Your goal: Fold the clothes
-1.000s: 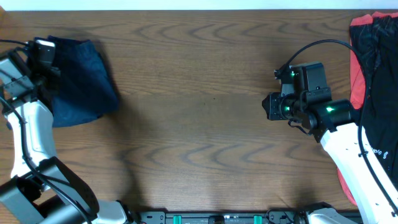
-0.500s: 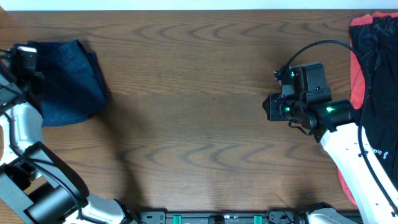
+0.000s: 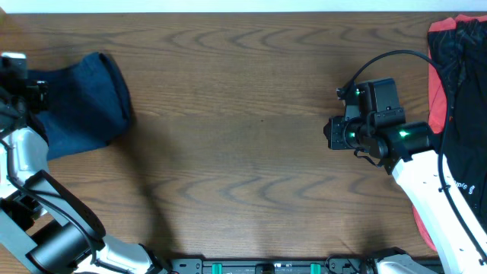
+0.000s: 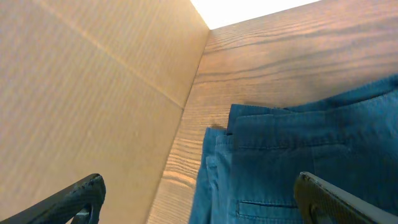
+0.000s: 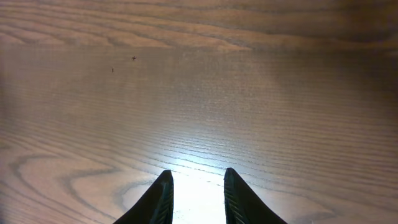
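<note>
Folded navy blue cloth shorts (image 3: 80,103) lie at the wooden tabletop's (image 3: 243,152) left edge; left fingers (image 4: 87,193) spread, released; right fingers (image 5: 165,196) nearly closed, empty. Withdraw cleanly without snagging cloth.

Even, bright overhead light; soft arm shadows on the desk (image 3: 243,114). Strong glare at the right wrist frame's lower centre; blown-out white at the left wrist frame's top.
</note>
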You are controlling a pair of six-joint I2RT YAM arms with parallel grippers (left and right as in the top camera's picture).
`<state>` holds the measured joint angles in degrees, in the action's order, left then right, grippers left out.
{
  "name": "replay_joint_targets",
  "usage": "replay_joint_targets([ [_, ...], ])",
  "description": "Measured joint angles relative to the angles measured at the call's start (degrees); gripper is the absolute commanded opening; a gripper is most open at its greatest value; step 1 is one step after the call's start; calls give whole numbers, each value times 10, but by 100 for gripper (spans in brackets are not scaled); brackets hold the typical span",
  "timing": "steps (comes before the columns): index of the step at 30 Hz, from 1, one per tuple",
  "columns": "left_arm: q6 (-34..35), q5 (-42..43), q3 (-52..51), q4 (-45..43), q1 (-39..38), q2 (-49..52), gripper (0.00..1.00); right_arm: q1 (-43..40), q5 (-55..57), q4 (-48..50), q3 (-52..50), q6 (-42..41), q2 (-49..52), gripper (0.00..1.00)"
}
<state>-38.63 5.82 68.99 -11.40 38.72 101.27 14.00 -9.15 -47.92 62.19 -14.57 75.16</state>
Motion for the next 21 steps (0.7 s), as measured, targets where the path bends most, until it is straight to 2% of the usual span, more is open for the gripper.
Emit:
replay_joint_targets([
  [5, 65, -2, 1, 21, -14, 0, 98, 0, 4, 2, 0, 0, 0, 27],
  [11, 151, 11, 2, 94, -84, 0, 98, 0, 8, 2, 0, 0, 0, 27],
  [17, 253, 41, 6, 236, -198, 0, 98, 0, 10, 3, 0, 0, 3, 28],
  [20, 294, 48, 6, 319, -256, 0, 98, 0, 11, 6, 0, 0, 4, 32],
  [21, 303, 50, 7, 346, -273, 0, 98, 0, 12, 9, 0, 0, 4, 36],
])
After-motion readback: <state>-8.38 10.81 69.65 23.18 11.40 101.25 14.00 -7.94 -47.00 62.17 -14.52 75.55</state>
